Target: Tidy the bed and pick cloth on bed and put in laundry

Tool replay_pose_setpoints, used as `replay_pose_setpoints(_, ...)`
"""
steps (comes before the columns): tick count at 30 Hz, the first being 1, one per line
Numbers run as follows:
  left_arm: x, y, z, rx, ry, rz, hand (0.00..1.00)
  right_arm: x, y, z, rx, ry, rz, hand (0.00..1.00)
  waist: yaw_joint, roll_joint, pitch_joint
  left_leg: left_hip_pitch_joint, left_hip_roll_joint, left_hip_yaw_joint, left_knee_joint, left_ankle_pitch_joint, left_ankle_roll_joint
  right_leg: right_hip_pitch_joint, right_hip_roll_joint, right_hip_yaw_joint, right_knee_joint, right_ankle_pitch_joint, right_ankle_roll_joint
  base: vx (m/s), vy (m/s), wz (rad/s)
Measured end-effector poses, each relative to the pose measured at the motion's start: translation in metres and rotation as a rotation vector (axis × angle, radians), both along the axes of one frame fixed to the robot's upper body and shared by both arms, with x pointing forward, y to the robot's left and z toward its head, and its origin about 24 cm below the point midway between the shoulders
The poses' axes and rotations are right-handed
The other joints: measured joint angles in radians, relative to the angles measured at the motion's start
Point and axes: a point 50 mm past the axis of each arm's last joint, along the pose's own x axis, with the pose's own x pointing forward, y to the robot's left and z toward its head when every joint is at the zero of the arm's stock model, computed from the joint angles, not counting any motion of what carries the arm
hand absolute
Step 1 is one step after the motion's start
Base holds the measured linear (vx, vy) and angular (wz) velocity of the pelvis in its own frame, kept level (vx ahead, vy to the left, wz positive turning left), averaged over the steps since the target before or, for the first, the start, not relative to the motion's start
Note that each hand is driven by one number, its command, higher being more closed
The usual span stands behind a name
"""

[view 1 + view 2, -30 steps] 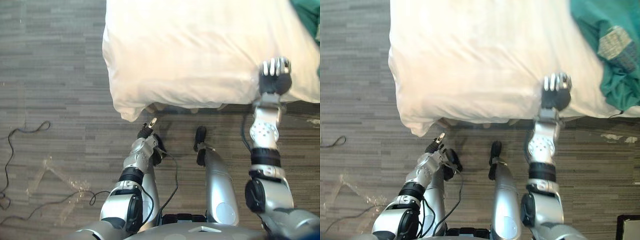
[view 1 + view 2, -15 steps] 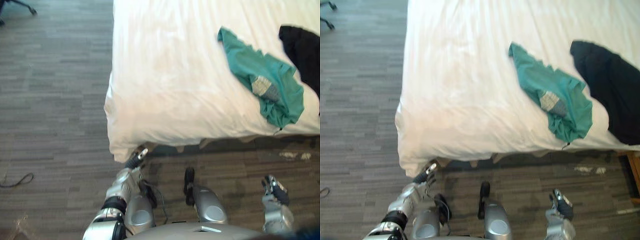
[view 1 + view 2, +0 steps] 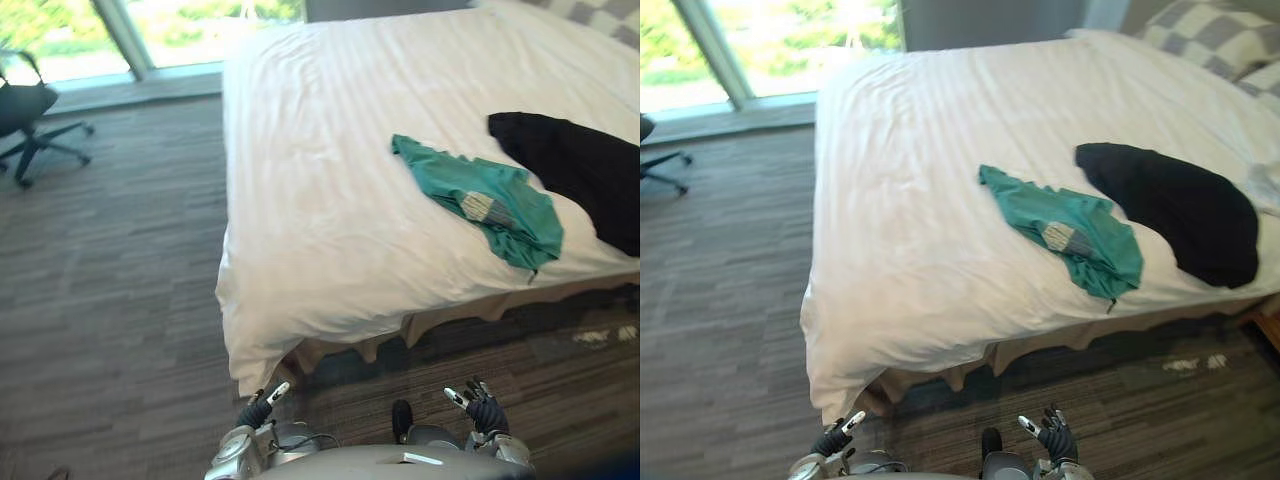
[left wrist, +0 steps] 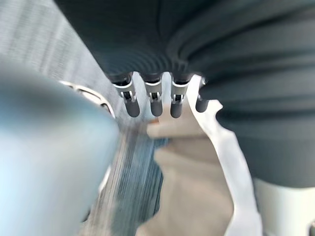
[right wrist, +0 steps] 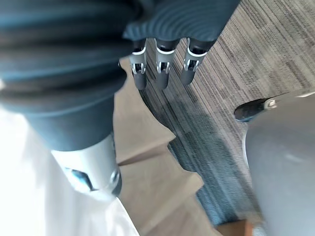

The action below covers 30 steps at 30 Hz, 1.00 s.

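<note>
- Down by the near edge of the bed, both hands now hang low. The right hand lay on the mattress edge a second ago and has come down beside the robot. The left hand stays under the hanging corner of the sheet.
- The robot's head has also lifted, so the camera moved and not the things. Most of the bed is now visible, with the green cloth and the black cloth on it.
- I judge that the smoothing of this edge is finished or paused and the cloth comes next. Nothing is picked up yet.
- The left hand's fingers are straight, side by side, and hold nothing. The right hand's fingers are the same.
- The green cloth lies crumpled on the white sheet, close to the near edge, on the robot's right. It is well apart from both hands, but nearer to the right one. The black cloth lies just beside it, further right.
</note>
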Motion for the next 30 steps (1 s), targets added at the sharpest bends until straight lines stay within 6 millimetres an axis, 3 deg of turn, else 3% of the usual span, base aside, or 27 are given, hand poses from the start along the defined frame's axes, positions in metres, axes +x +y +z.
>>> replay_pose_setpoints(4,0.002,0.010,0.000,0.025,0.042,-0.024,0.00,-0.018,0.006,-0.003,0.033,0.031,-0.032,0.00,-0.008,-0.040,-0.006,0.047,-0.026,0.092,0.000,-0.005,0.015,-0.047,-0.020,0.034,0.077,0.004,0.001,-0.13,0.115,-0.60)
replay_pose_setpoints(9,0.000,0.010,-0.001,0.035,0.075,-0.058,0.00,-0.034,0.009,-0.006,0.042,0.059,-0.026,0.00,-0.014,-0.045,-0.006,0.092,-0.016,0.199,-0.005,-0.013,0.012,-0.100,-0.083,-0.168,0.188,-0.060,-0.071,-0.03,0.030,-0.62)
replay_pose_setpoints(10,0.002,0.009,-0.001,0.049,0.083,-0.089,0.00,-0.035,0.010,-0.006,0.043,0.058,-0.020,0.00,-0.018,-0.047,-0.005,0.107,-0.011,0.227,-0.004,-0.018,0.003,-0.126,-0.088,-0.193,0.240,-0.075,-0.094,0.02,-0.026,-0.70)
replay_pose_setpoints(12,0.001,0.009,-0.001,0.050,0.096,-0.094,0.00,-0.040,0.011,-0.007,0.053,0.067,-0.028,0.00,-0.026,-0.063,0.003,0.140,-0.019,0.255,-0.008,-0.028,-0.012,-0.147,-0.086,-0.199,0.290,-0.073,-0.104,0.08,-0.030,-0.72)
replay_pose_setpoints(14,-0.002,0.009,-0.002,0.044,0.113,-0.082,0.00,-0.034,0.011,-0.005,0.052,0.045,-0.014,0.00,-0.043,-0.066,-0.003,0.162,-0.024,0.281,-0.040,-0.027,-0.010,-0.170,-0.078,-0.210,0.329,-0.115,-0.153,0.10,-0.037,-0.64)
replay_pose_setpoints(15,-0.004,0.007,-0.003,0.044,0.128,-0.074,0.00,-0.032,0.010,-0.004,0.048,0.034,0.004,0.00,-0.050,-0.061,-0.007,0.174,-0.028,0.300,-0.071,-0.021,-0.009,-0.191,-0.079,-0.242,0.357,-0.153,-0.204,0.13,-0.028,-0.84)
replay_pose_setpoints(16,-0.005,0.004,-0.004,0.025,0.131,-0.045,0.00,-0.030,0.008,-0.003,0.044,0.028,0.010,0.00,-0.051,-0.033,-0.009,0.191,-0.027,0.338,-0.100,-0.013,-0.010,-0.219,-0.086,-0.287,0.411,-0.198,-0.231,0.20,-0.031,-1.16)
replay_pose_setpoints(17,-0.005,0.007,-0.003,0.025,0.123,-0.031,0.00,-0.030,0.009,-0.003,0.046,0.029,0.018,0.00,-0.052,-0.058,-0.013,0.214,-0.031,0.378,-0.095,-0.009,-0.027,-0.242,-0.103,-0.313,0.473,-0.194,-0.233,0.21,-0.026,-1.16)
replay_pose_setpoints(18,-0.005,0.009,-0.002,0.024,0.118,-0.017,0.00,-0.034,0.011,-0.004,0.052,0.041,0.017,0.00,-0.049,-0.064,-0.008,0.232,-0.039,0.381,-0.086,-0.011,-0.025,-0.243,-0.097,-0.302,0.483,-0.180,-0.191,0.20,-0.029,-1.12)
replay_pose_setpoints(19,-0.007,0.009,-0.003,0.017,0.122,0.004,0.00,-0.034,0.010,-0.004,0.049,0.048,0.030,0.00,-0.045,-0.064,-0.008,0.240,-0.041,0.348,-0.067,-0.004,-0.001,-0.242,-0.077,-0.289,0.492,-0.178,-0.189,0.19,-0.103,-1.73)
replay_pose_setpoints(20,-0.012,0.018,-0.002,0.037,0.130,0.016,0.00,-0.030,0.017,-0.005,0.059,0.049,0.072,0.00,-0.038,-0.104,-0.011,0.191,-0.052,0.265,0.043,-0.020,0.107,-0.219,-0.040,-0.210,0.413,-0.154,-0.169,0.11,-0.116,-1.80)
replay_pose_setpoints(21,-0.012,0.016,-0.003,0.026,0.130,0.027,0.00,-0.025,0.015,-0.005,0.054,0.047,0.082,0.00,-0.038,-0.095,-0.012,0.177,-0.078,0.229,0.007,-0.038,0.102,-0.191,-0.014,-0.185,0.341,-0.124,-0.182,0.08,-0.087,-1.88)
replay_pose_setpoints(22,-0.010,0.007,-0.004,-0.001,0.127,0.029,0.00,-0.018,0.006,-0.004,0.039,0.042,0.074,0.00,-0.041,-0.033,-0.009,0.144,-0.087,0.185,-0.105,-0.024,0.120,-0.153,-0.008,-0.253,0.295,-0.154,-0.210,0.01,0.001,-1.31)
replay_pose_setpoints(23,-0.006,0.000,-0.003,-0.008,0.115,0.005,0.00,-0.017,-0.002,-0.003,0.023,0.039,0.064,0.00,-0.044,-0.011,0.007,0.134,-0.082,0.172,-0.118,0.022,0.085,-0.173,-0.033,-0.330,0.435,-0.212,-0.198,0.12,-0.001,-1.50)
replay_pose_setpoints(24,-0.002,0.002,-0.002,0.001,0.101,-0.004,0.00,-0.019,-0.002,-0.004,0.027,0.053,0.066,0.00,-0.039,-0.015,0.003,0.144,-0.086,0.175,-0.109,0.036,0.050,-0.161,-0.078,-0.362,0.525,-0.222,-0.171,0.20,-0.059,-1.19)
replay_pose_setpoints(25,-0.004,0.009,-0.003,0.027,0.127,0.000,0.00,-0.019,0.004,-0.006,0.050,0.066,0.073,0.00,-0.058,-0.037,0.001,0.151,-0.083,0.200,-0.087,0.028,0.045,-0.098,-0.086,-0.359,0.459,-0.280,-0.115,0.24,-0.087,-0.92)
replay_pose_setpoints(26,0.002,0.006,-0.003,0.015,0.121,0.008,0.00,-0.026,0.003,-0.008,0.051,0.090,0.073,0.00,-0.080,-0.018,0.004,0.153,-0.055,0.218,-0.085,0.025,0.037,-0.069,-0.031,-0.346,0.374,-0.238,-0.118,0.14,-0.066,-0.39)
replay_pose_setpoints(28,0.005,-0.001,-0.002,-0.003,0.100,0.007,0.00,-0.029,0.000,-0.009,0.038,0.109,0.089,0.00,-0.077,-0.004,0.011,0.152,-0.039,0.229,-0.077,0.046,0.029,-0.047,0.000,-0.332,0.307,-0.206,-0.125,0.07,-0.033,-0.44)
replay_pose_setpoints(30,0.008,-0.004,-0.002,0.000,0.081,-0.009,0.00,-0.033,-0.002,-0.010,0.042,0.123,0.075,0.00,-0.079,-0.009,0.015,0.149,-0.033,0.235,-0.059,0.080,0.030,-0.033,0.005,-0.311,0.272,-0.191,-0.128,0.07,-0.084,-0.38)
